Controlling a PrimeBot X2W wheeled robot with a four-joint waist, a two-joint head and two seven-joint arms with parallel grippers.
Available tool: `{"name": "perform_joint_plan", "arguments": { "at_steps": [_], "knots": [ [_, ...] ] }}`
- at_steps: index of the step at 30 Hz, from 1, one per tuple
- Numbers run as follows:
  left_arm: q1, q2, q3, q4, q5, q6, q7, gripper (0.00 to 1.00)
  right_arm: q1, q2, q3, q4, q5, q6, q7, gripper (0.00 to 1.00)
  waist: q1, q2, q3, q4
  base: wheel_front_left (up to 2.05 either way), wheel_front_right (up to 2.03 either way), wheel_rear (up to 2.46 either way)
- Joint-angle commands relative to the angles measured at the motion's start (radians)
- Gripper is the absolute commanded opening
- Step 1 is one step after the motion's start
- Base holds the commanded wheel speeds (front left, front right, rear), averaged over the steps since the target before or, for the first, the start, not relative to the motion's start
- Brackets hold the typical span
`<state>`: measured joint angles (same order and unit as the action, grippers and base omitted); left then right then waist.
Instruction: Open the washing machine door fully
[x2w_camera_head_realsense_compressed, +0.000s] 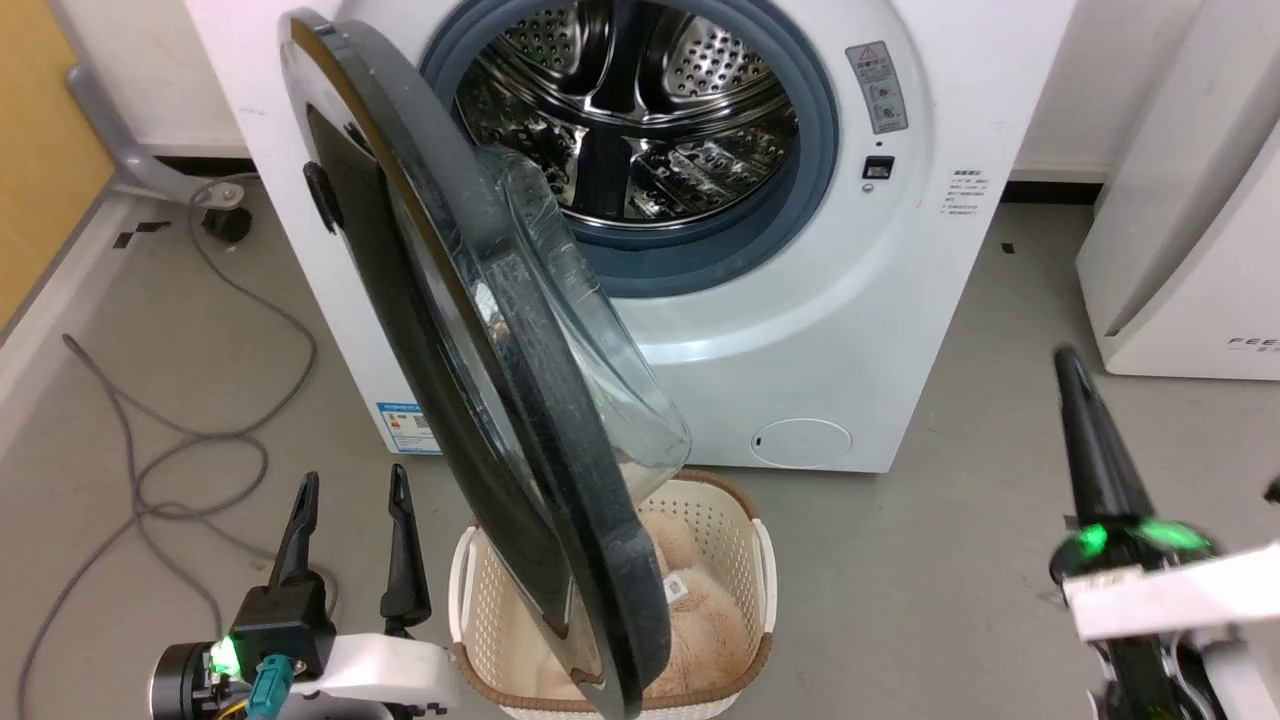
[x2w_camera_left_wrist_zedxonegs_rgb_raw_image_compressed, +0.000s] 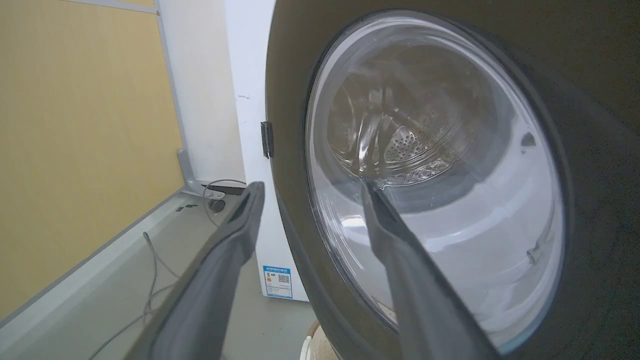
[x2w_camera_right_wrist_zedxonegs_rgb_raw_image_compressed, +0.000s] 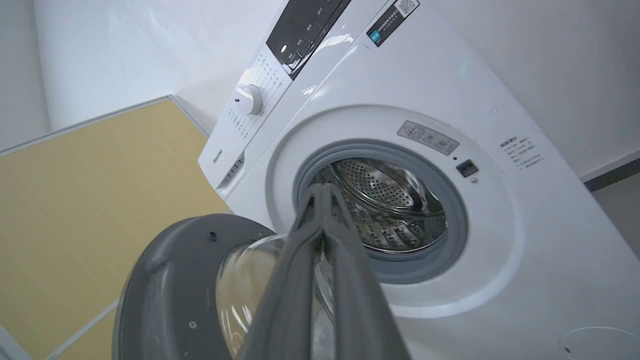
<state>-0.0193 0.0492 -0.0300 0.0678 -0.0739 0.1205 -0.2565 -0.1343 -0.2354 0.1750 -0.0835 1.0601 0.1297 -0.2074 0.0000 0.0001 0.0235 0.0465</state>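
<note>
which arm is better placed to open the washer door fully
Probably right: the shut right gripper sits on the inner, glass-bowl side of the washing machine door and could push it wider. The open left gripper faces its outer side, in the swing path.

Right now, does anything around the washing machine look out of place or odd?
Nothing looks spilled or broken. The white laundry basket stands right under the half-open washing machine door, and loose grey cables trail across the floor left of the washing machine.

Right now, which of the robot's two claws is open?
The left gripper: its two fingers stand apart, while the right gripper is pinched shut.
</note>
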Motion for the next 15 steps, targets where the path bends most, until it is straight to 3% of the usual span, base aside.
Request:
{"name": "perform_joint_plan", "arguments": {
  "at_steps": [1, 7, 12, 15],
  "knots": [
    [0.014, 0.001, 0.001, -0.001, -0.006, 0.002, -0.005, 1.0, 0.022, -0.021, 0.002, 0.003, -0.044, 0.001, -0.014, 0.0, 0.0, -0.0001, -0.002, -0.003, 0.0, 0.0, 0.0],
    [0.025, 0.001, 0.008, -0.005, -0.006, 0.003, -0.005, 1.0, 0.079, -0.014, -0.065, 0.029, -0.373, 0.001, -0.053, 0.0, 0.0, -0.0001, -0.008, -0.021, 0.0, 0.0, 0.0],
    [0.027, 0.001, 0.011, -0.005, -0.005, 0.004, -0.005, 1.0, 0.129, 0.039, -0.136, 0.01, -0.687, 0.001, -0.054, 0.0, 0.0, -0.0001, -0.008, -0.029, 0.0, 0.0, 0.0],
    [0.026, 0.001, 0.009, -0.004, -0.006, 0.003, -0.005, 1.0, 0.167, 0.089, -0.166, 0.008, -0.787, 0.001, -0.054, 0.0, 0.0, -0.0001, -0.008, -0.03, 0.0, 0.0, 0.0]
  ]
}}
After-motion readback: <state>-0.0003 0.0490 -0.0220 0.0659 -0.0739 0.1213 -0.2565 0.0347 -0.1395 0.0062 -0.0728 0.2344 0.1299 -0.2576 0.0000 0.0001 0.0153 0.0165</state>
